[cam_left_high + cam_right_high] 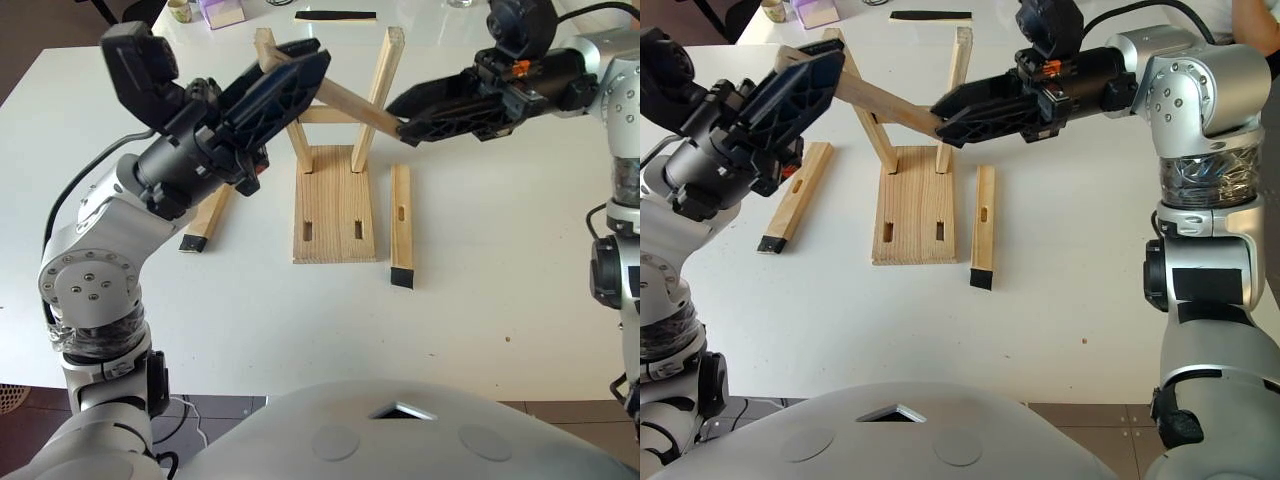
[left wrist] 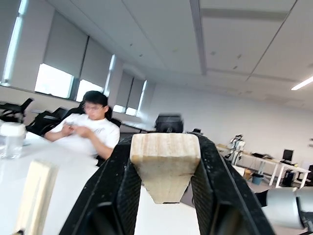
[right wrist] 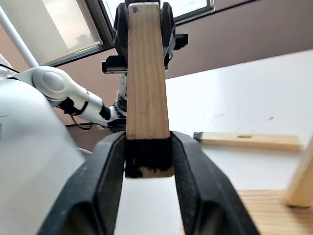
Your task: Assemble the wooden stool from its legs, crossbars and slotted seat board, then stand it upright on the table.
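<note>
A wooden crossbar (image 1: 350,105) with a black tip hangs slanted in the air above the far end of the slotted seat board (image 1: 335,215). My left gripper (image 1: 290,75) is shut on its plain end (image 2: 165,164), and my right gripper (image 1: 410,122) is shut on its black-tipped end (image 3: 148,156). The board lies flat on the table. Two legs (image 1: 372,110) stand tilted in its far slots, with a crossbar (image 1: 322,115) between them. One loose leg (image 1: 401,225) lies right of the board. Another (image 1: 205,220) lies to its left, partly under my left arm.
The white table (image 1: 480,280) has open room in front of the board and to the right. A black strip (image 1: 335,16), a small jar (image 1: 180,10) and a purple box (image 1: 222,12) sit at the far edge.
</note>
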`<state>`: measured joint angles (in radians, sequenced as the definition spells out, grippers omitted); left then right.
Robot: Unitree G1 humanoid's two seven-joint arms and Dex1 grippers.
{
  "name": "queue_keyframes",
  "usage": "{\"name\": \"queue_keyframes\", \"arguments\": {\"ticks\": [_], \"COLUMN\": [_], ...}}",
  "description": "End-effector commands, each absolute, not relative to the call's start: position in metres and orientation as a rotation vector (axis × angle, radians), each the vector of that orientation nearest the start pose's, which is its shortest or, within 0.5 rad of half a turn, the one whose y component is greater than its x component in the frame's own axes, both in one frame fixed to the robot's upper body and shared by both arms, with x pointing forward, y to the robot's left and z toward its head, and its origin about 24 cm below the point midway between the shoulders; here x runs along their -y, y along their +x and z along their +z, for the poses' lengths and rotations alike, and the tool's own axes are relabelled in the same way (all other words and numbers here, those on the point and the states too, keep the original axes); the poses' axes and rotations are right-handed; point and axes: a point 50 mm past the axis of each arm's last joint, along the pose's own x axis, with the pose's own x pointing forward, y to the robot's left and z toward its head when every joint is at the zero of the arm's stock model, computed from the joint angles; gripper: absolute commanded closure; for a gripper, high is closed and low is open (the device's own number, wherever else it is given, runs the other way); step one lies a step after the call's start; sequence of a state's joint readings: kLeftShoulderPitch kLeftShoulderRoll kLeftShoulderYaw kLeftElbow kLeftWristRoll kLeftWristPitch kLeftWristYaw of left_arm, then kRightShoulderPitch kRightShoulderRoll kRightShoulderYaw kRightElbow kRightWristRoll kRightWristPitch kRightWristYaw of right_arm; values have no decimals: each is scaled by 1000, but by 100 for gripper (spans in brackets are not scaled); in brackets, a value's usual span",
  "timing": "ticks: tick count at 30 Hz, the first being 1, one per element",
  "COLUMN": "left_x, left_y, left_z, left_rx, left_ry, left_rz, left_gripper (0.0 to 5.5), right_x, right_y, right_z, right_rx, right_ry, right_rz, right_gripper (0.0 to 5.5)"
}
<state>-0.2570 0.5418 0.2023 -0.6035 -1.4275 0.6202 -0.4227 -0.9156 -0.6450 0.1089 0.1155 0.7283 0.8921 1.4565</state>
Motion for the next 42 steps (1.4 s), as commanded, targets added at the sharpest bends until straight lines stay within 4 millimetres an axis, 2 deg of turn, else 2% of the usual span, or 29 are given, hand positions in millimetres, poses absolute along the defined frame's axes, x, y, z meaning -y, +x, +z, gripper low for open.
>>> {"name": "queue_keyframes", "arguments": {"ticks": [1, 3, 6, 8, 10, 12, 15, 19, 21, 25, 30, 37, 40, 42], "left_x": [-170, -192, -236, -280, -317, -333, -337, -323, -318, -319, -329, -336, -338, -340], "left_y": [218, 221, 222, 225, 223, 227, 244, 273, 281, 287, 289, 288, 285, 286], "left_z": [220, 210, 187, 174, 160, 150, 143, 140, 140, 132, 122, 131, 145, 148], "left_rx": [222, 174, 48, -20, -88, -120, -120, -99, -90, -136, -168, -127, -49, -56], "left_ry": [-414, -322, -149, -64, 19, 67, 108, 170, 203, 260, 289, 276, 211, 237], "left_rz": [-1110, -1026, -874, -712, -566, -514, -526, -616, -664, -709, -683, -685, -685, -666], "left_gripper": [420, 420, 420, 420, 420, 420, 420, 420, 420, 420, 420, 420, 420, 420], "right_x": [153, 165, 179, 185, 188, 187, 179, 171, 169, 168, 172, 171, 169, 171], "right_y": [307, 312, 321, 321, 319, 317, 320, 325, 328, 327, 326, 319, 319, 317], "right_z": [223, 212, 210, 212, 206, 199, 194, 193, 191, 186, 184, 173, 171, 169], "right_rx": [-180, -193, -135, -80, -66, -64, -44, -12, -7, -1, 9, -5, -10, -11], "right_ry": [-96, -144, -131, -115, -119, -125, -135, -133, -137, -137, -118, -86, -76, -69], "right_rz": [1557, 1494, 1354, 1279, 1230, 1204, 1178, 1148, 1137, 1129, 1088, 1078, 1069, 1052], "right_gripper": [328, 328, 328, 328, 328, 328, 328, 328, 328, 328, 328, 328, 328, 328]}}
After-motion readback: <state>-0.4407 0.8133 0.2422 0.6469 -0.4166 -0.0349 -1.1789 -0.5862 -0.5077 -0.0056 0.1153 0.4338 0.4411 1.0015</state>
